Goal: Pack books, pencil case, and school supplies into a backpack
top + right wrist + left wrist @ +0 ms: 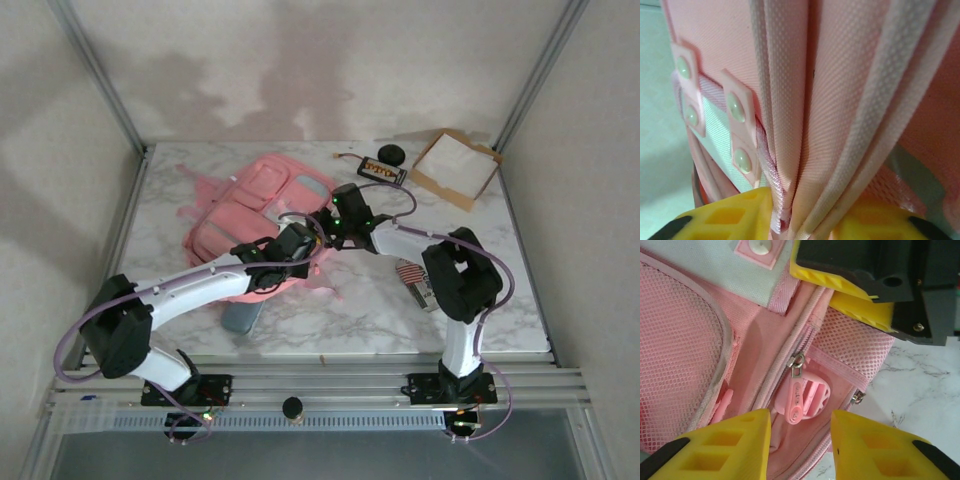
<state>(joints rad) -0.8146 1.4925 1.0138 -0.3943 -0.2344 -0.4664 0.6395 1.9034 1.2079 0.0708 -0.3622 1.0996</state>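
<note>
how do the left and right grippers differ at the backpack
The left gripper is open, fingers apart over the zip pull, gripping nothing; the right gripper is closing on a fold of the backpack. The left gripper is by the mesh pocket, the right gripper by studded patches. Both have yellow fingers.

Cardboard tray, black disc, orange-marked black item on table.

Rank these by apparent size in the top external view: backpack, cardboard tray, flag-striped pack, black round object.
Largest to smallest:
1. backpack
2. cardboard tray
3. flag-striped pack, partly covered, so less sure
4. black round object
</note>
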